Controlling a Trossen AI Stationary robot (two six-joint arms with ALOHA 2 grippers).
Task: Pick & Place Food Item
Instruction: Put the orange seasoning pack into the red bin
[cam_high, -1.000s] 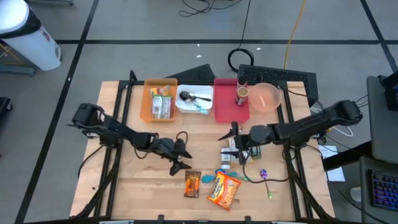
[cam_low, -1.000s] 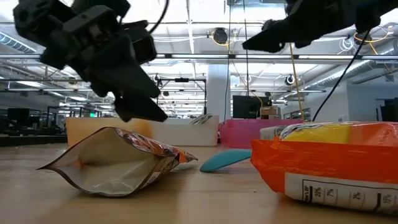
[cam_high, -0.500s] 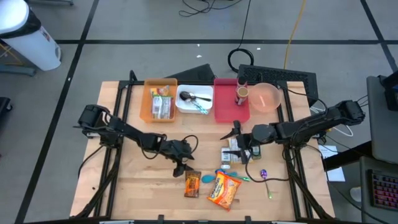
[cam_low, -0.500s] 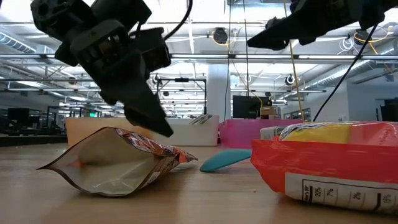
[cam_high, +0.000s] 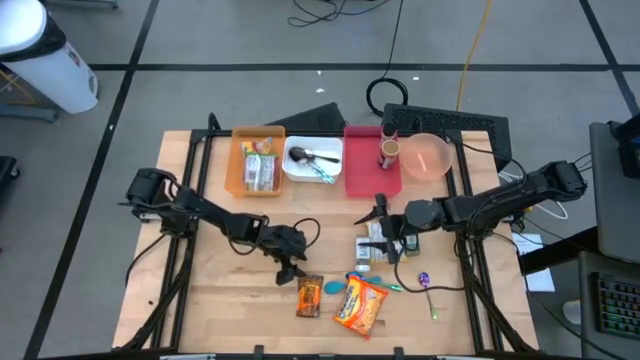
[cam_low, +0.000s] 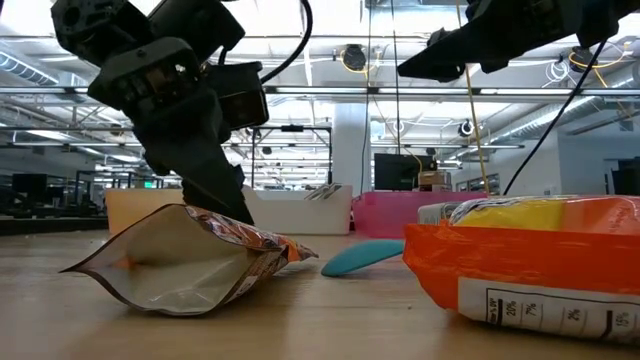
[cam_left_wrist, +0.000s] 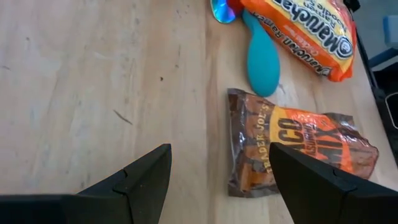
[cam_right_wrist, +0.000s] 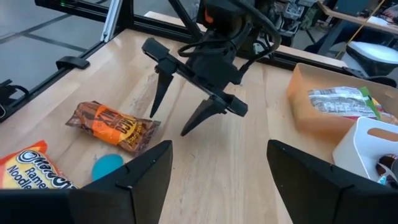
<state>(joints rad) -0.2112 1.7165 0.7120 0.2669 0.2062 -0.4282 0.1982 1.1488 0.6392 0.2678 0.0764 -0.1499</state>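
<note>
A brown snack bag (cam_high: 309, 297) lies flat on the wooden table (cam_high: 210, 300), near the front edge. It also shows in the left wrist view (cam_left_wrist: 292, 149) and the low view (cam_low: 190, 260). My left gripper (cam_high: 290, 272) hangs open just above the table at the bag's far left end, slanting down. Its fingertips stand (cam_right_wrist: 169, 123) close to the bag's end, and I see no touch. An orange noodle packet (cam_high: 360, 305) lies to the right of the bag. My right gripper (cam_high: 376, 220) hangs open higher up, at mid-table right, with nothing in it.
An orange bin (cam_high: 255, 160), a white bin (cam_high: 312, 160), a red tray (cam_high: 365, 172) and a pink bowl (cam_high: 427, 155) line the far edge. A teal spoon-like piece (cam_left_wrist: 261, 62) lies between bag and noodle packet. Small packets (cam_high: 375, 248) lie under my right gripper.
My left gripper has tipped steeper, nose down, and sunk a little toward the brown bag's far end, its fingers still apart. The bag has not moved.
</note>
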